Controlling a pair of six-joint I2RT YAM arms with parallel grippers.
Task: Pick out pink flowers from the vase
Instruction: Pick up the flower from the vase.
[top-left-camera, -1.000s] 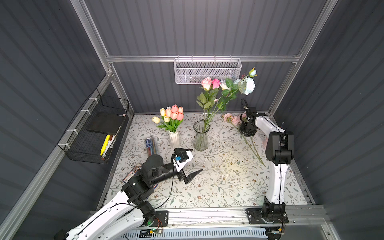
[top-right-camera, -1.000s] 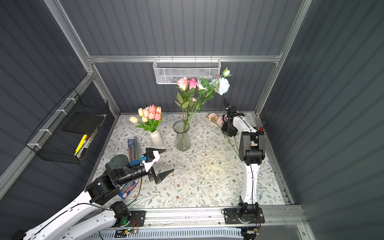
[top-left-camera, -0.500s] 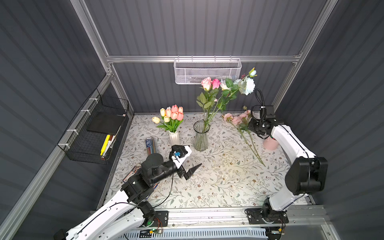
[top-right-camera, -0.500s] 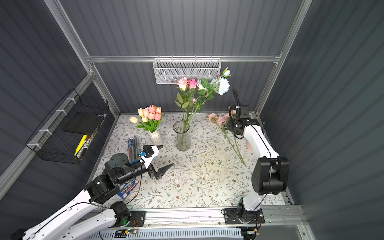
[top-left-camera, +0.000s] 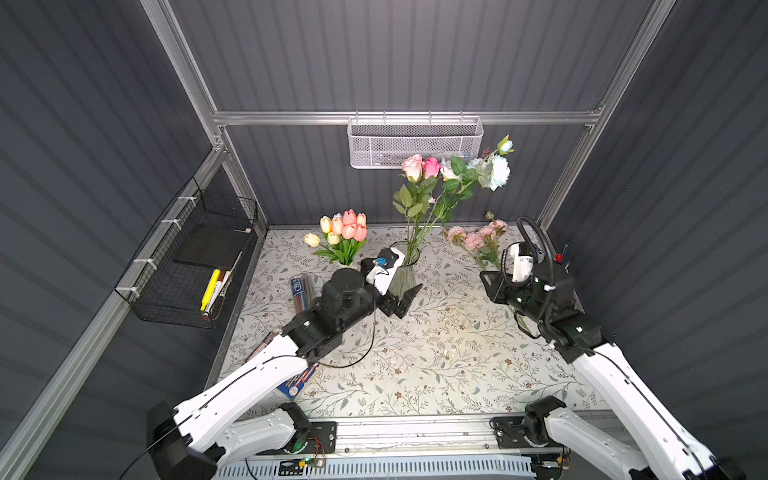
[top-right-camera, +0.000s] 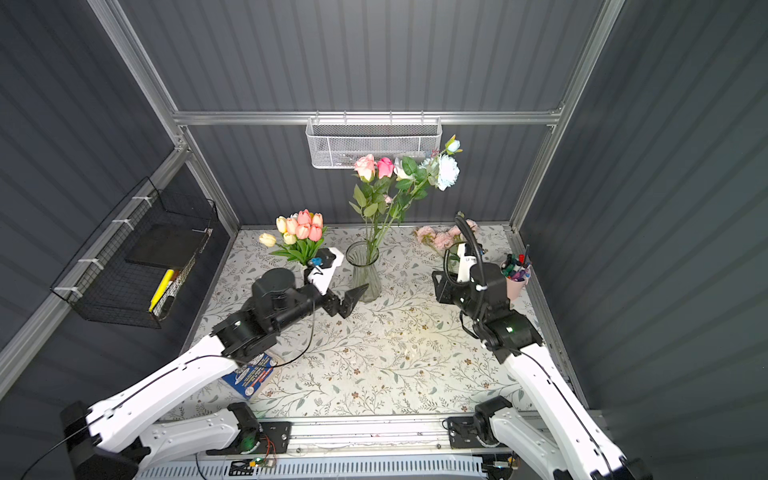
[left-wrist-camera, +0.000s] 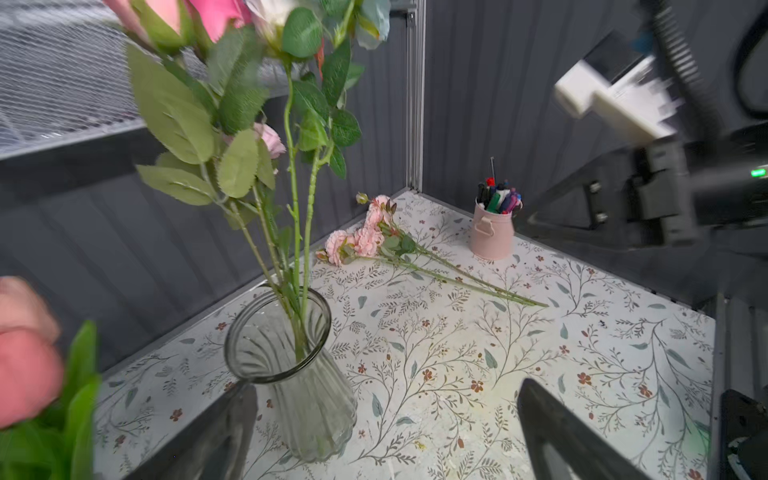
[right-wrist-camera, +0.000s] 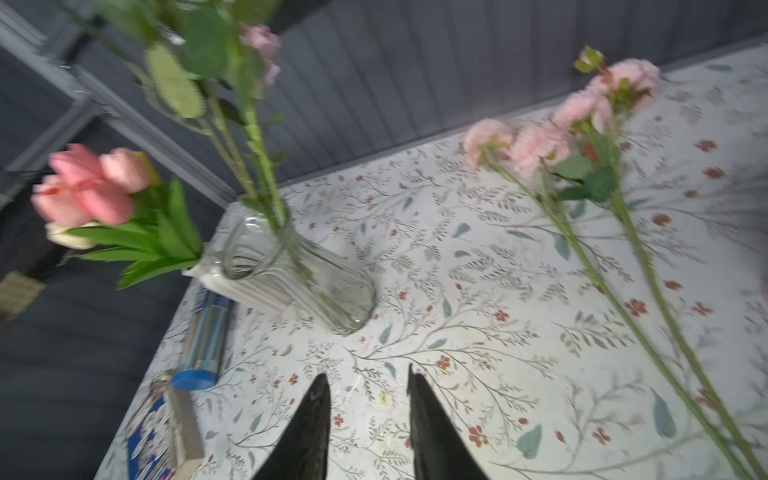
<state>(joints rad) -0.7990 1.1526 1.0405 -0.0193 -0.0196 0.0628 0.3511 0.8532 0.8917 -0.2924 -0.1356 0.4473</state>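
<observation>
Left gripper (left-wrist-camera: 386, 384) hangs released and empty, its jaws spread wide, one finger just beside the glass vase (left-wrist-camera: 299, 407). The pink roses (left-wrist-camera: 216, 16) stand in that vase, rising above the gripper. Right gripper (right-wrist-camera: 365, 372) is parted over the table (right-wrist-camera: 478, 291) with nothing between its fingers. Pink peony stems (right-wrist-camera: 540, 141) lie flat ahead of it, apart from the fingers, and coral-pink tulips (right-wrist-camera: 83, 183) stand beyond the vase

The clear ribbed glass vase (top-right-camera: 365, 272) holds green-stemmed pale and hot-pink roses (top-right-camera: 368, 166) with white and pale blue roses (top-right-camera: 448, 172), while beside the vase pale pink ruffled flowers (left-wrist-camera: 368, 241) and coral-pink tulips (top-left-camera: 351, 227) show against a white tablecloth (top-left-camera: 436, 353) printed with grey-green sprigs and rust blossoms.
</observation>
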